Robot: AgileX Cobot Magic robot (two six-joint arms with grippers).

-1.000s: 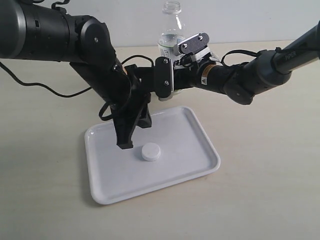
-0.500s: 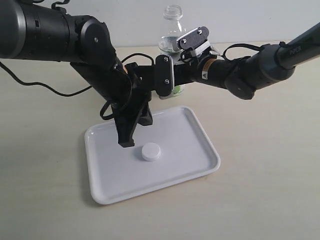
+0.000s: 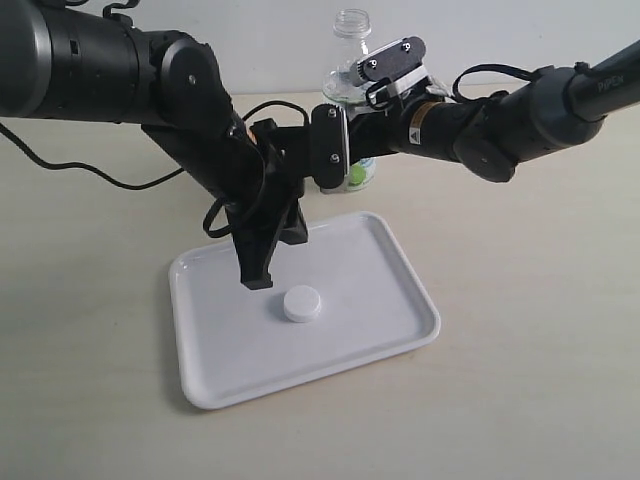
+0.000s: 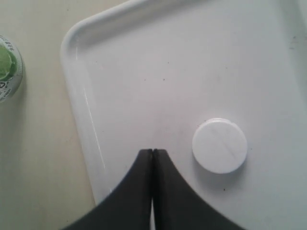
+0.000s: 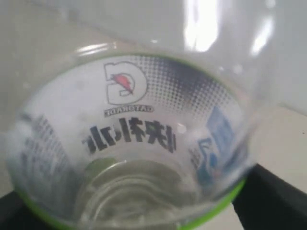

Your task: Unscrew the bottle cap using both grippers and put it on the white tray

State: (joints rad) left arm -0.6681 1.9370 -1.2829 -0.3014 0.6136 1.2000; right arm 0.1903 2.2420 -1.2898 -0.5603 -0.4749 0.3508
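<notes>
The bottle cap lay flat on the white tray, near the tray's middle and apart from the rim. The tray sat on the pale counter.

The left end effector pointed down over the tray, its black fingers pressed together with nothing between them. In the left wrist view the closed tips were just beside the cap without touching it.

The bottle stood on the counter just beyond the tray's far edge, its neck open at the top and its label partly hidden by the arms. The right end effector reached in from the right with its fingers spread wide on either side of the bottle's body. The right wrist view was filled by the clear bottle. A black finger showed at each side of it, but whether they pressed the bottle could not be told.
</notes>
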